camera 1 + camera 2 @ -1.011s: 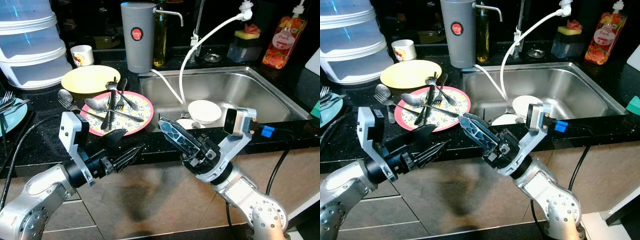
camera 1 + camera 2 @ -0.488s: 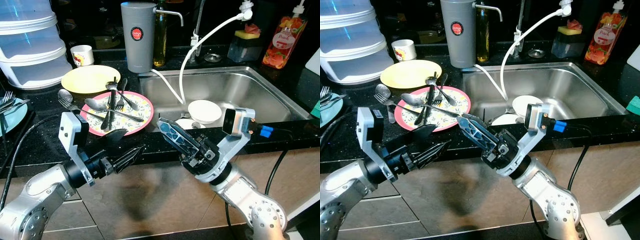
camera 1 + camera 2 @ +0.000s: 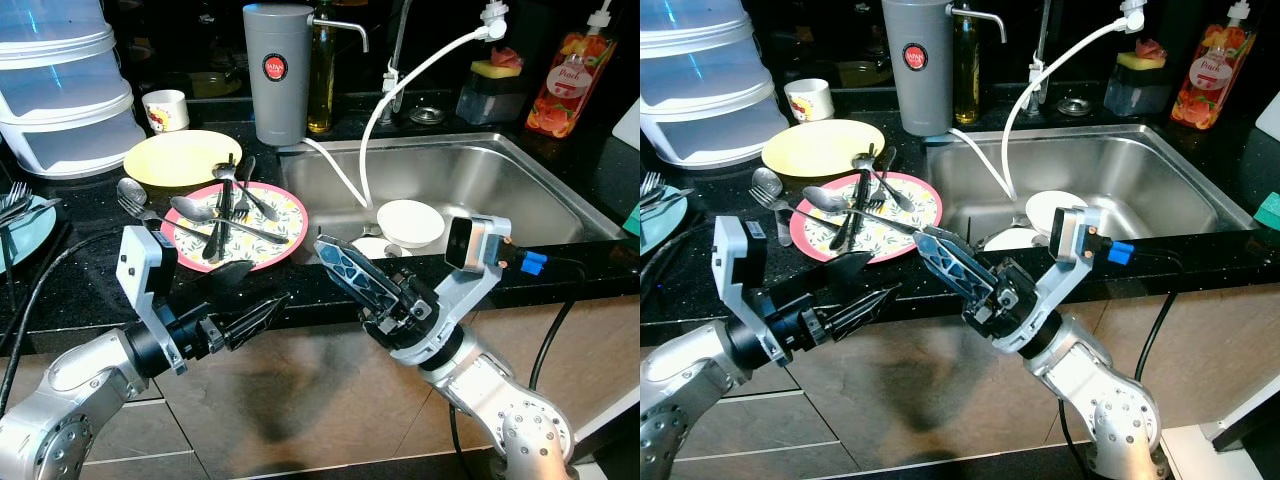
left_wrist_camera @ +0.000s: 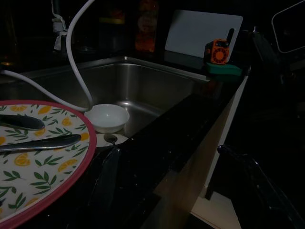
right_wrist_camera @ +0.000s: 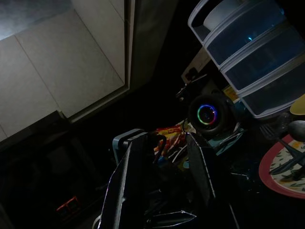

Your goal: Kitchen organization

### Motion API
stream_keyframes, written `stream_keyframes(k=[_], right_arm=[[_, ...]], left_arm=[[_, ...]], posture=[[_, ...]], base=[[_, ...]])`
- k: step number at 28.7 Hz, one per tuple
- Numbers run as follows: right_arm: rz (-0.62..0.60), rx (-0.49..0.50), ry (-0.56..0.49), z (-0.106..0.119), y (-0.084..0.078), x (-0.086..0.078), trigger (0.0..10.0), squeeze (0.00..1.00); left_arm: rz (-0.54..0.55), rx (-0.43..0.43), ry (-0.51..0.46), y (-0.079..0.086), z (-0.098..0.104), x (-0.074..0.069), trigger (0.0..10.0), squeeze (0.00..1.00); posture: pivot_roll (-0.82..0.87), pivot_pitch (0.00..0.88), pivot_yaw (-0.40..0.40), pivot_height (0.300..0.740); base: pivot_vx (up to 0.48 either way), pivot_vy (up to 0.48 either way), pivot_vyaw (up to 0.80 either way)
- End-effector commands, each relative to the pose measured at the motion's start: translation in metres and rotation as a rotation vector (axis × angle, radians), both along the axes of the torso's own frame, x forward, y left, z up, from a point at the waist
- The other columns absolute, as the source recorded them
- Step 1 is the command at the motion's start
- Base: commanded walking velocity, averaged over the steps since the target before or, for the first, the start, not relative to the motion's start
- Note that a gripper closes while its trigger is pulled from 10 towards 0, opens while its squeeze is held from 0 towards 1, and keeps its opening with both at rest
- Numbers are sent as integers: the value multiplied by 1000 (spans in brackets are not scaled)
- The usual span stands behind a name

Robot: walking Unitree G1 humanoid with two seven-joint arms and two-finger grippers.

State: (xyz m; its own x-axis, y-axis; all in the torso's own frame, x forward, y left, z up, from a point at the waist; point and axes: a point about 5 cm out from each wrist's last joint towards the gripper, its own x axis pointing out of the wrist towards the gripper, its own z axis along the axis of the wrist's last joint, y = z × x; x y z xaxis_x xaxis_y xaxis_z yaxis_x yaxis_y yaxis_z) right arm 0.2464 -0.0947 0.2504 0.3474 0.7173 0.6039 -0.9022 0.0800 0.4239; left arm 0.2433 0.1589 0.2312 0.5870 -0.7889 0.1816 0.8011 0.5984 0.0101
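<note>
almost nothing shifts over the last second: both arms stay poised below the counter edge, and the dishes lie where they lay; on the left, the left gripper (image 3: 262,310) hangs in front of the cabinet, its fingers drawn to a point and grasping nothing; above it the floral plate (image 3: 285,215) sits on the black counter (image 3: 70,270), heaped with spoons and forks (image 3: 222,205), touching the yellow plate (image 3: 175,155) behind; further right, the right gripper (image 3: 350,270) angles up toward the counter lip, its fingers a narrow gap apart in the wrist view and empty; a white bowl (image 3: 410,220) rests in the sink (image 3: 560,195); the tidying appears not yet begun, with cutlery the nearest target.
</note>
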Motion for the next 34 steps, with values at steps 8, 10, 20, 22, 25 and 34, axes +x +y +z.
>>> stream_keyframes(k=[8, 10, 20, 22, 25, 34], right_arm=[[84, 0, -33, 1, 2, -9, 10000, 0], [164, -13, -43, -1, 2, -16, 10000, 0], [247, -43, -21, -9, -2, -21, 10000, 0], [260, -58, -11, -12, -3, -21, 10000, 0], [277, -74, 5, -15, -5, -21, 10000, 0], [289, -358, 54, -43, -1, -23, 10000, 0]], left_arm=[[-65, 76, 40, -3, -10, -5, 10000, 0], [-90, 134, 55, -5, -18, -9, 10000, 0], [-88, 263, 38, -5, -31, -13, 10000, 0], [-82, 240, 35, -5, -29, -13, 10000, 0], [-95, 259, 44, -5, -31, -16, 10000, 0], [-136, 424, 68, -6, -54, -20, 10000, 0]], posture=[[62, 90, 10, 740], [59, 83, 2, 740], [52, 70, -17, 740], [52, 68, -20, 740], [49, 67, -22, 740], [35, 66, -25, 740]], base=[[0, 0, 0], [0, 0, 0], [0, 0, 0], [0, 0, 0], [0, 0, 0], [0, 0, 0]])
